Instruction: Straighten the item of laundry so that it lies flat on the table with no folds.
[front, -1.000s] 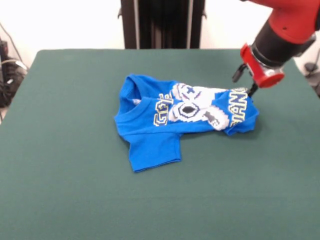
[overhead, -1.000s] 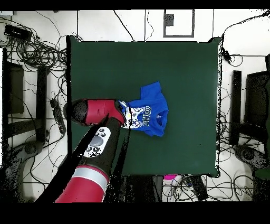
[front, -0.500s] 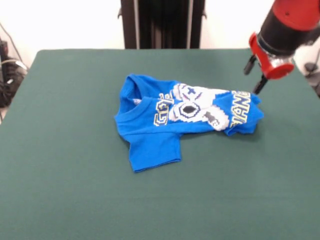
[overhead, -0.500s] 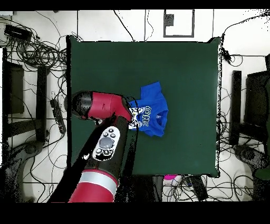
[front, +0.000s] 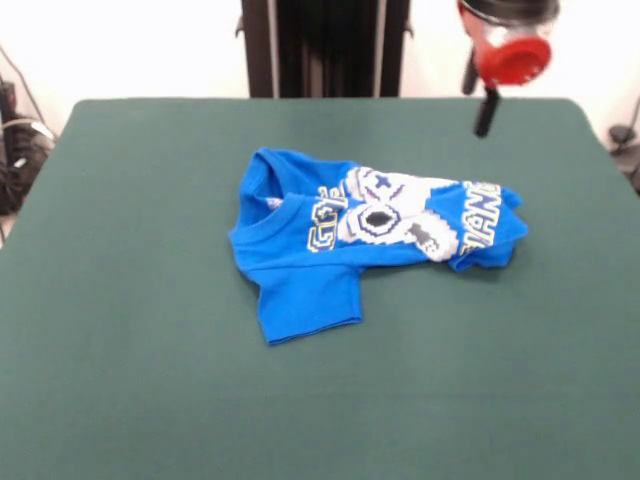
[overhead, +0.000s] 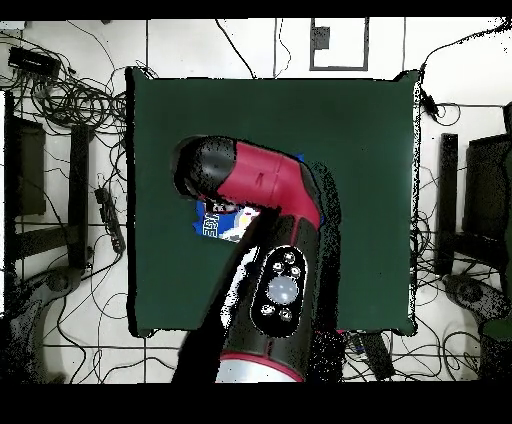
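Shirt lies crumpled at frame centre

The T-shirt (front: 370, 235) remains folded on the table (front: 120, 300); the gripper (front: 484, 112) hangs upper right, grip state unclear.

Red arm (overhead: 265, 185) w/ black end cap, black panel w/ round grey buttons

Shirt (front: 330, 240): soft matt cloth, creased. Table (front: 150, 380): matt felt-like green top.
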